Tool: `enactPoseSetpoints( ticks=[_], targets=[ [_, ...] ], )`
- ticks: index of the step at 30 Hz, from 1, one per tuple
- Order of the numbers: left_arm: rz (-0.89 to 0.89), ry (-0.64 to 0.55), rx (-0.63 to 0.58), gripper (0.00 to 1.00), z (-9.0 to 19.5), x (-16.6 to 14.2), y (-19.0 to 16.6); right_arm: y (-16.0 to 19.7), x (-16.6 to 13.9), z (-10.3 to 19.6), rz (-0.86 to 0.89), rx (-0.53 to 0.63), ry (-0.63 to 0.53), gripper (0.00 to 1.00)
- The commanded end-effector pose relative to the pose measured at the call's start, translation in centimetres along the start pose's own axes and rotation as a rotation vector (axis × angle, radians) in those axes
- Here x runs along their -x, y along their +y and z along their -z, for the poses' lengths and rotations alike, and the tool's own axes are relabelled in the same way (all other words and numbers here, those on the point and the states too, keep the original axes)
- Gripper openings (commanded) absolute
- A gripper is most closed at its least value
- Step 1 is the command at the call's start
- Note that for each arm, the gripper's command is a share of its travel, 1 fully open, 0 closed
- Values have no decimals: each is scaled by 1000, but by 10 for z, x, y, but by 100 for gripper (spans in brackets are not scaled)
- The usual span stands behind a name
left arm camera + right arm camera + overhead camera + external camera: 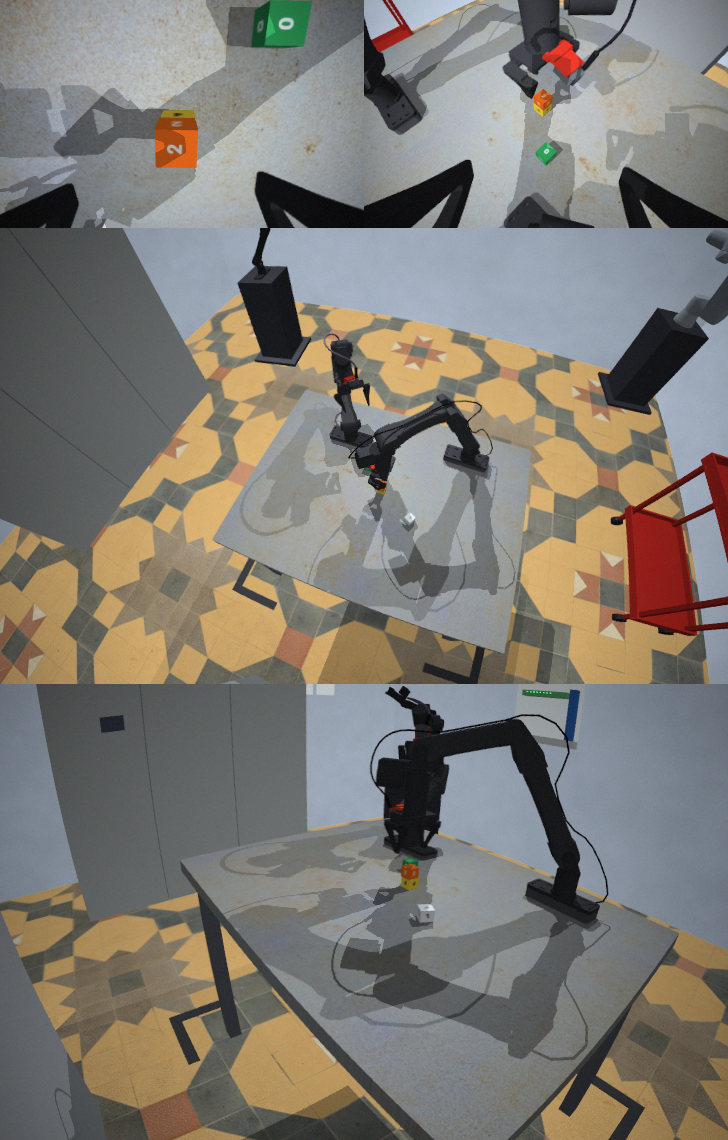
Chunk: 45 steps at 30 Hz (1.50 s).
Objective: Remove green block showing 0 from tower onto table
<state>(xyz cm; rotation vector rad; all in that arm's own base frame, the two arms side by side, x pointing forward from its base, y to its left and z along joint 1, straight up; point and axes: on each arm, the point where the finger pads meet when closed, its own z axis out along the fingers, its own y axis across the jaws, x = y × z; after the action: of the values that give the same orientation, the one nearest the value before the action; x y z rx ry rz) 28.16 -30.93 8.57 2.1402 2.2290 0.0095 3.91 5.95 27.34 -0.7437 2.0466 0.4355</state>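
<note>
Claws both stood wide open with nothing between their fingers, and from left to right in the top view the right claw came first, raised away from the work. Next came the green block, flat on the table, its gap to the tower looking about enough. The left claw hung over the orange block, which sat flat and near centred on the yellow block. Farthest along lay the white block, apart from both. Placing seemed finished, leaving the retreat: the left claw needed a straight rise, fingers wide, lest one nudge the orange block.
</note>
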Motion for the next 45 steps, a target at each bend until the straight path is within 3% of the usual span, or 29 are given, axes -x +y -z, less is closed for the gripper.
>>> enactPoseSetpoints(
  ticks=[1, 4, 9, 12, 15, 22, 26, 28, 31, 39, 45],
  targets=[
    [68, -88, 93, 100, 21, -2, 18, -11, 32, -25, -11, -12, -8, 100],
    [149, -176, 176, 100, 44, -18, 29, -17, 47, -64, -17, -3, 63, 100],
    [271, -291, 286, 100, 80, -55, 39, -18, 45, -118, -15, 13, 200, 100],
    [299, -341, 306, 100, 90, -58, 42, -18, 50, -126, -14, 11, 197, 100],
    [404, -453, 408, 100, 122, -86, 52, -15, 39, -160, -6, 16, 283, 100],
    [596, -658, 600, 100, 179, -140, 70, -8, 19, -203, 13, 20, 390, 100],
    [711, -789, 718, 100, 215, -169, 81, -4, 8, -223, 23, 18, 432, 100],
    [711, -789, 718, 100, 215, -169, 81, -4, 8, -223, 23, 18, 432, 100],
    [825, -919, 835, 100, 250, -198, 93, -1, -2, -238, 33, 15, 466, 100],
    [1048, -1105, 1063, 100, 306, -260, 110, 5, -20, -253, 51, 17, 529, 100],
    [1140, -1171, 1146, 100, 325, -285, 122, 7, -23, -251, 61, 28, 543, 100]
  ],
)
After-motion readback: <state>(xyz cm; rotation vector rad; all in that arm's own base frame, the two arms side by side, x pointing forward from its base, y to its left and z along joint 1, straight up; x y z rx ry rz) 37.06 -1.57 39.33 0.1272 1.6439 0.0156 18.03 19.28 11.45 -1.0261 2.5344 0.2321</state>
